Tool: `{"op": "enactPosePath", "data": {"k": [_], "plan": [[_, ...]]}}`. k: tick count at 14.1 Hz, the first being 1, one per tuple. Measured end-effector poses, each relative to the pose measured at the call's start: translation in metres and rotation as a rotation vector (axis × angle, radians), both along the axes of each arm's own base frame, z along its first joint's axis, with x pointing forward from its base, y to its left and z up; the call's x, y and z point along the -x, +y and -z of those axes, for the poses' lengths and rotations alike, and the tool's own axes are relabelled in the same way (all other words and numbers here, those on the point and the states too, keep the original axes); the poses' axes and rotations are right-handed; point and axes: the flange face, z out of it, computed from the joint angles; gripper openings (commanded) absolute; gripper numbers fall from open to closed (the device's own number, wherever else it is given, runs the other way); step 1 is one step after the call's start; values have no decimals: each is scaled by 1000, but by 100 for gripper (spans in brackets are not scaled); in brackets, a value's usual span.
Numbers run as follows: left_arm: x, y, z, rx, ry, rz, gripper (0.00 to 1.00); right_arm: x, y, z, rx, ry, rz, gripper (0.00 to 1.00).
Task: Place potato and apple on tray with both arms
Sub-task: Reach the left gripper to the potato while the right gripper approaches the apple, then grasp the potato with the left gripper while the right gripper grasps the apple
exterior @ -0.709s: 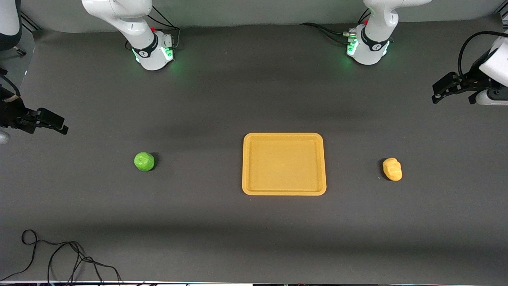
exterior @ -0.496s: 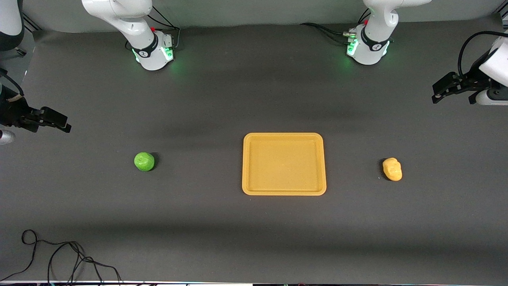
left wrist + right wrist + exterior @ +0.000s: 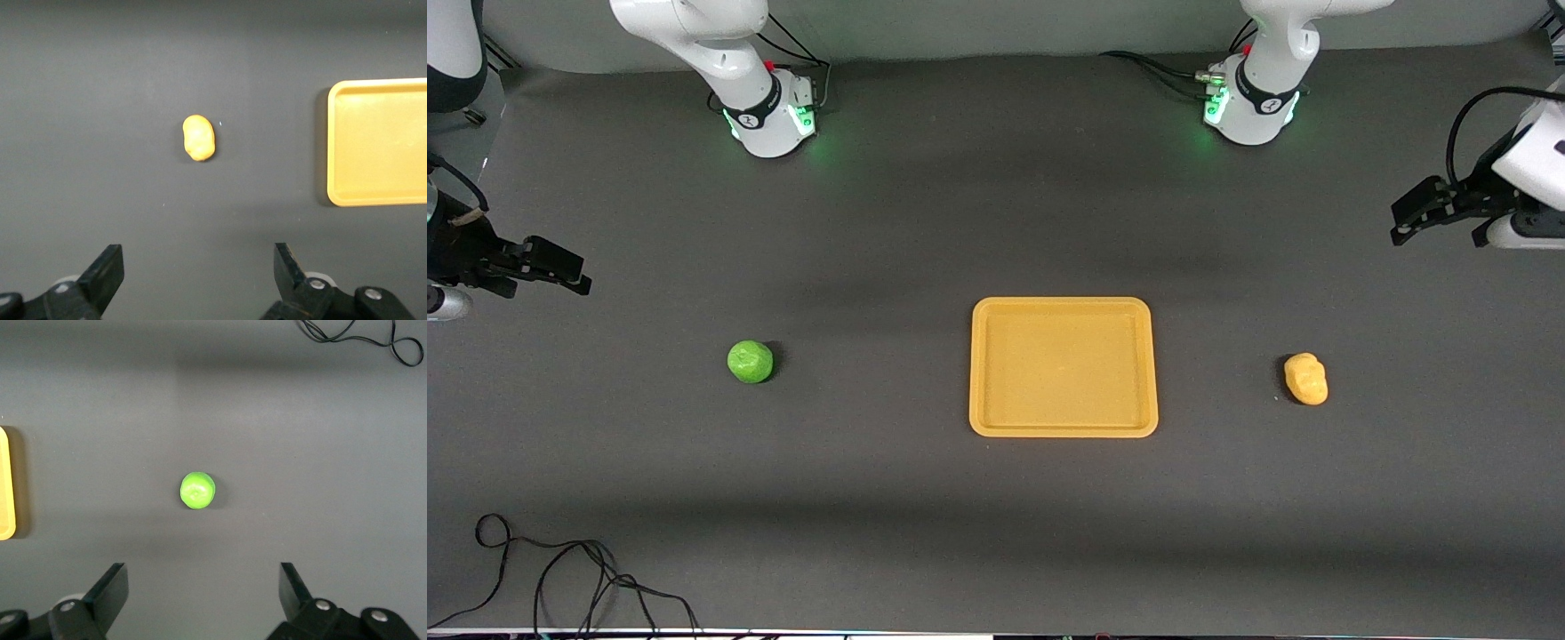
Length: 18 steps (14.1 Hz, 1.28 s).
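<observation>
The tray (image 3: 1063,367) lies mid-counter (image 3: 996,516), with the apple (image 3: 751,362) well apart toward the right arm's end and the potato (image 3: 1306,379) well apart toward the left arm's end. Bare counter surrounds all three. The right gripper (image 3: 560,271) and the left gripper (image 3: 1421,213) hang at the counter's ends, fingers spread, arms partly cut off.

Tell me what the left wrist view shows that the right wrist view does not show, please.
Only the left wrist view shows the potato, lying on the table apart from the tray, between the open left gripper fingers' line of sight. Only the right wrist view shows the apple, a black cable and the open right gripper. Both show the tray partly, with nothing on the visible part.
</observation>
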Motion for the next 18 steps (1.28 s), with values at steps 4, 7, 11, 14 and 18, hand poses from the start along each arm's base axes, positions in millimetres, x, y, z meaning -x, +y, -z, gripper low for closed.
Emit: {"op": "enactPosePath", "data": {"k": [4, 7, 11, 14, 18], "plan": [[-41, 1, 74, 5, 15, -2, 100, 0, 1, 1, 0, 1, -7, 100], [-70, 4, 152, 11, 61, -6, 100, 0, 11, 7, 0, 29, -25, 100], [-88, 18, 243, 16, 51, -31, 100, -5, 18, 31, -1, 72, -39, 100], [-87, 18, 318, 20, 34, -35, 100, -16, 30, 62, 2, 81, -61, 100], [-81, 17, 378, 10, 48, -18, 99, -17, 32, 134, 3, 67, -65, 100]]}}
